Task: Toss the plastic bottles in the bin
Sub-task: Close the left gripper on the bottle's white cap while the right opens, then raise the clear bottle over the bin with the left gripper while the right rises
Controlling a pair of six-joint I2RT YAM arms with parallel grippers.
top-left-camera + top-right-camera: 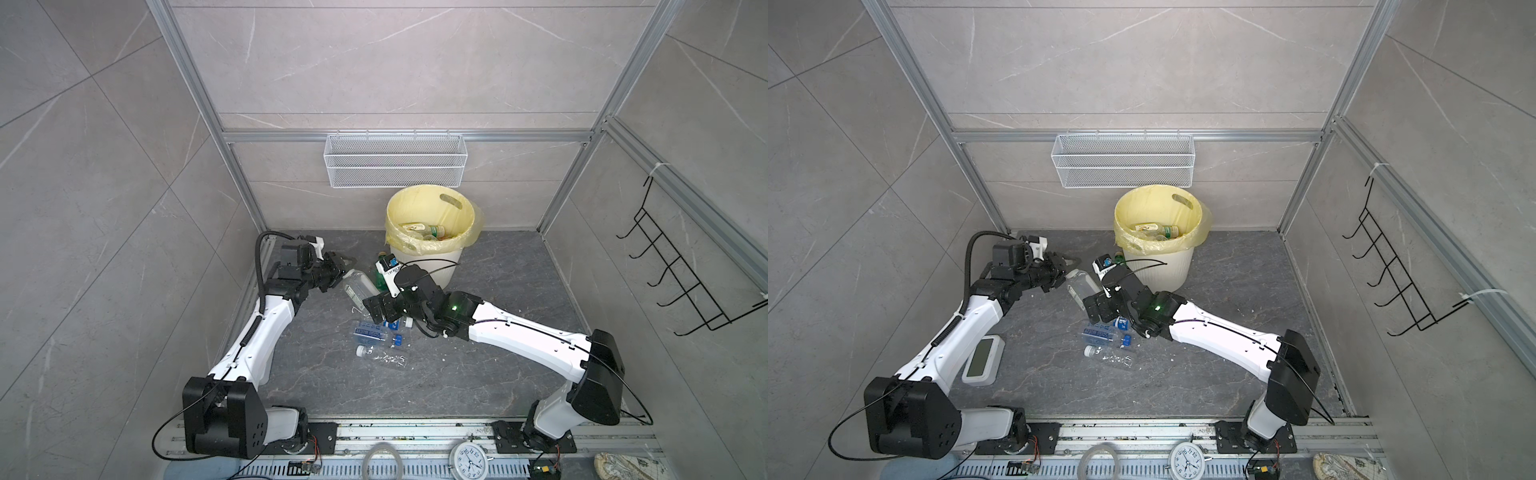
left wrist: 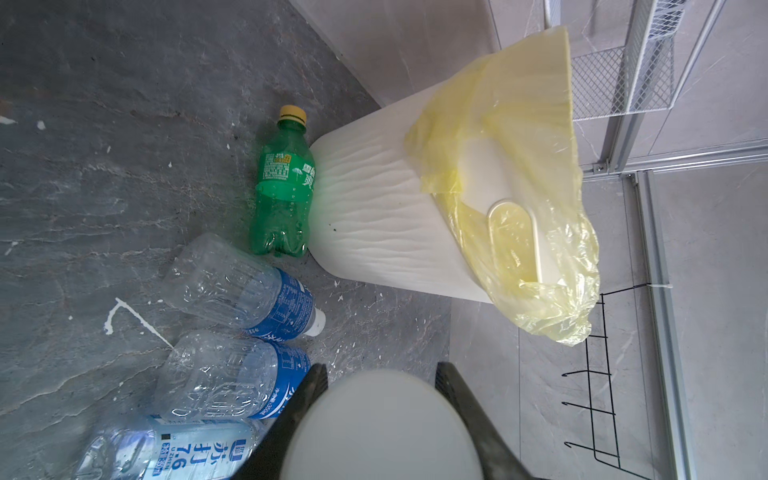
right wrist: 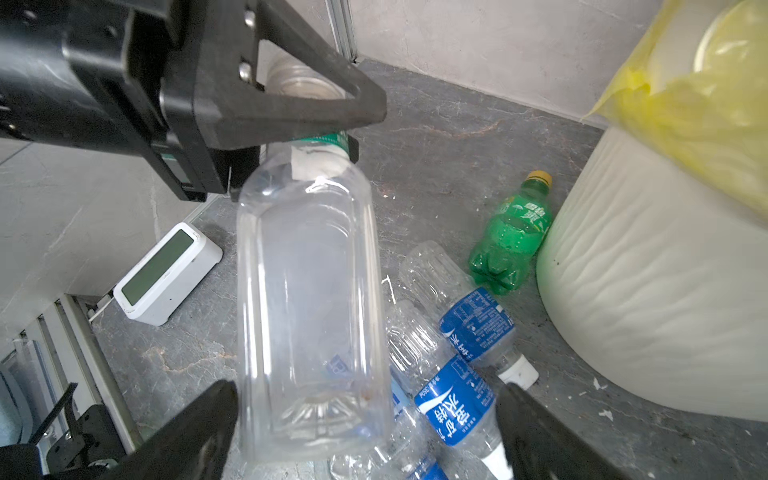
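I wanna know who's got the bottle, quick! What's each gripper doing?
Left gripper: shut on the neck of the clear bottle.
Right gripper: open, fingers spread either side of that bottle's base.

Lab test cell (mock room): aluminium framing (image 1: 407,136), tile panels (image 1: 395,62).

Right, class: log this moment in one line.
left gripper: shut on clear bottle neck | right gripper: open around its base | bin: bottle not in yet
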